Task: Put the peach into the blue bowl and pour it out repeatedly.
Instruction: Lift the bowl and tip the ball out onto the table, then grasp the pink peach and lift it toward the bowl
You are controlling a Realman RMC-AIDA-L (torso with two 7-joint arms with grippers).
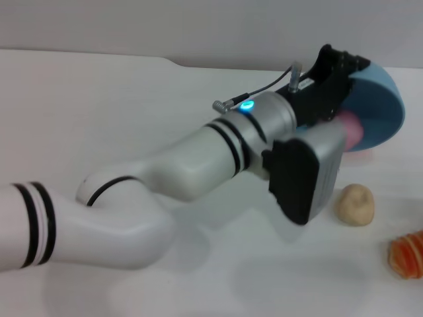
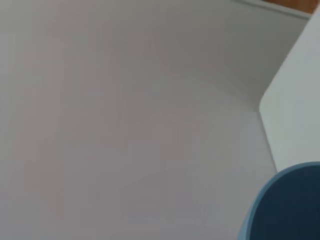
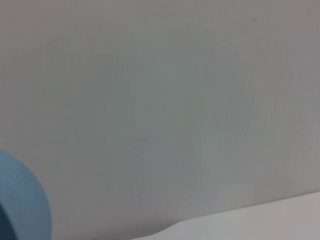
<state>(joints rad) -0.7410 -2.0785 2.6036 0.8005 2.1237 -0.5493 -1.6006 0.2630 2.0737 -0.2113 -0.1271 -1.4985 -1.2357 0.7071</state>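
Observation:
My left arm reaches across to the far right of the table, and its black gripper (image 1: 349, 69) is shut on the rim of the blue bowl (image 1: 380, 109). The bowl is lifted and tipped on its side, its mouth turned towards the arm. The pink peach (image 1: 352, 129) shows at the lower edge of the bowl's mouth, partly hidden behind the wrist. A piece of the blue bowl (image 2: 287, 210) fills one corner of the left wrist view, and its rim (image 3: 20, 200) shows in the right wrist view. My right gripper is out of view.
A pale beige lumpy item (image 1: 355, 204) lies on the white table (image 1: 119, 112) below the bowl. An orange-red fruit (image 1: 408, 255) sits at the right edge. The left arm's wrist housing (image 1: 307, 175) hangs high over the table.

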